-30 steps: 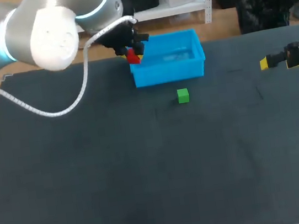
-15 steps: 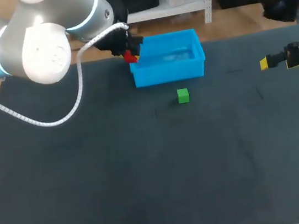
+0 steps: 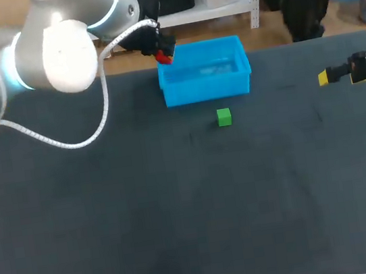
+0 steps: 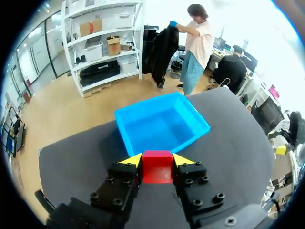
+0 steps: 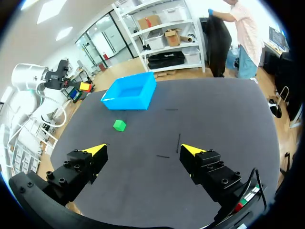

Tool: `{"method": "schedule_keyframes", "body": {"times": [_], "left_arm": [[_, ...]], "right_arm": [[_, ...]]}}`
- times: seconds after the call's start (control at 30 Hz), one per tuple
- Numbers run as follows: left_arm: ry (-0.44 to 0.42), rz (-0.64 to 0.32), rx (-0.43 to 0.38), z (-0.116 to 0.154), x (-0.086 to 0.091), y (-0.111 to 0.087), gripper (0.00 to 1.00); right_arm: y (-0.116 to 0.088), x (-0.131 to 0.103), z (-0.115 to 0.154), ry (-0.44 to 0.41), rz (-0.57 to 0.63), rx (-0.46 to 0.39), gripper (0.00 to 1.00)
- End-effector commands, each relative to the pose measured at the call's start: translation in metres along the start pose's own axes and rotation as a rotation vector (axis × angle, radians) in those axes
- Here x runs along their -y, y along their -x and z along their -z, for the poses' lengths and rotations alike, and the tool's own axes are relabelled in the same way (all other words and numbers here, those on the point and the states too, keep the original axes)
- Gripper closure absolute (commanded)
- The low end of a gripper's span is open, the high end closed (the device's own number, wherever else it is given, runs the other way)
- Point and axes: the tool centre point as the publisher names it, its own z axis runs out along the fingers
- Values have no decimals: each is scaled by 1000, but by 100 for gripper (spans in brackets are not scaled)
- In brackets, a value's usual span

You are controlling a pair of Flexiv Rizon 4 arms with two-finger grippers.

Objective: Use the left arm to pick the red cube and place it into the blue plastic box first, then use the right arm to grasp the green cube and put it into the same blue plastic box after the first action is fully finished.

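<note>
Dark table [image 3: 180, 212]: my left gripper [image 4: 157, 161] clamped on red cube [image 4: 157, 168], blue box [image 4: 162, 125] just ahead, not dropped yet; green cube [image 3: 224, 117] untouched, right gripper [image 5: 143, 149] wide apart

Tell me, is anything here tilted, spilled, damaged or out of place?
Nothing stands out. The left gripper holds the red cube squarely by the box, which stands upright and empty. The green cube lies on the table; the right gripper is open.

Red cube [image 3: 164, 58] aloft beside open blue box [image 3: 207, 90]; green cube [image 3: 224, 117] near it.
</note>
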Motion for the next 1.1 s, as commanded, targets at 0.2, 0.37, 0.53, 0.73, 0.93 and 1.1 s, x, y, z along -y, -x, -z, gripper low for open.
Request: {"method": "schedule_keyframes", "body": {"times": [0.2, 0.37, 0.53, 0.73, 0.93, 1.1], "left_arm": [[-18, -16, -30, -54, -12, 47, 100], [-24, -22, -53, -67, -11, 52, 100], [-33, -18, -58, -69, -9, 50, 100], [-29, -9, -97, -80, -12, 43, 100], [-32, -2, -130, -92, -12, 32, 100], [-35, 5, -151, -101, -10, 27, 100]], "right_arm": [[0, 0, 0, 0, 1, 0, 0], [0, 0, 0, 0, 1, 0, 0], [0, 0, 0, 0, 1, 0, 0], [0, 0, 0, 0, 1, 0, 0], [0, 0, 0, 0, 1, 0, 0], [0, 0, 0, 0, 1, 0, 0]]}}
